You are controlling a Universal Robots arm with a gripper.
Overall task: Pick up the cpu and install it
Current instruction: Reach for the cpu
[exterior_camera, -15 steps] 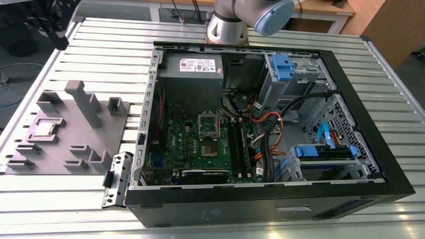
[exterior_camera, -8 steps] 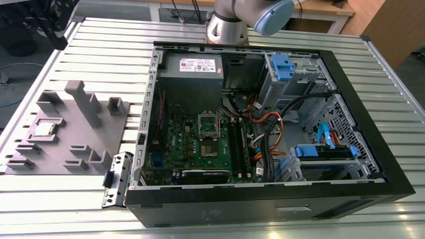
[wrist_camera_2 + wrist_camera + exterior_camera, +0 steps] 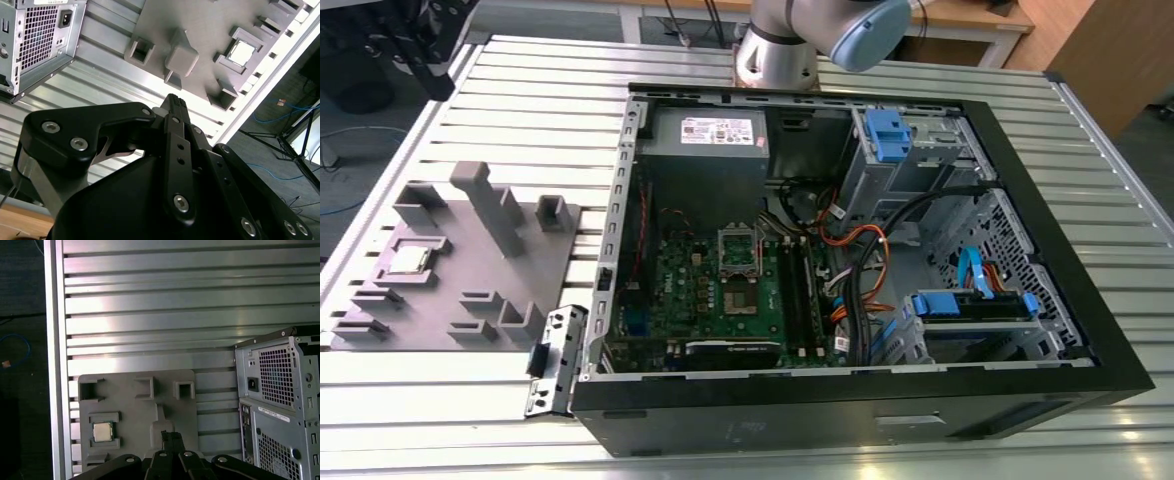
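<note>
The cpu [image 3: 411, 260] is a small silver-grey square lying flat in a recess of the grey plastic fixture [image 3: 480, 290], on the slatted table at the exterior view's left. Both wrist views show the cpu [image 3: 243, 51] [image 3: 102, 431] in its pocket, with nothing touching it. My gripper [image 3: 175, 101] [image 3: 169, 436] hangs well above the table, off to one side of the fixture [image 3: 135, 415]. Its black fingers are closed together with nothing between them. Inside the open computer case, the green motherboard [image 3: 720, 290] carries a shiny metal frame [image 3: 738, 247].
The black computer case [image 3: 854, 410] lies open on its side, with cables, blue drive brackets [image 3: 967, 305] and a power supply [image 3: 707, 135] inside. The arm's base [image 3: 781, 55] stands behind it. Tall grey blocks [image 3: 494, 205] rise from the fixture. The table edge [image 3: 55, 365] runs near the fixture.
</note>
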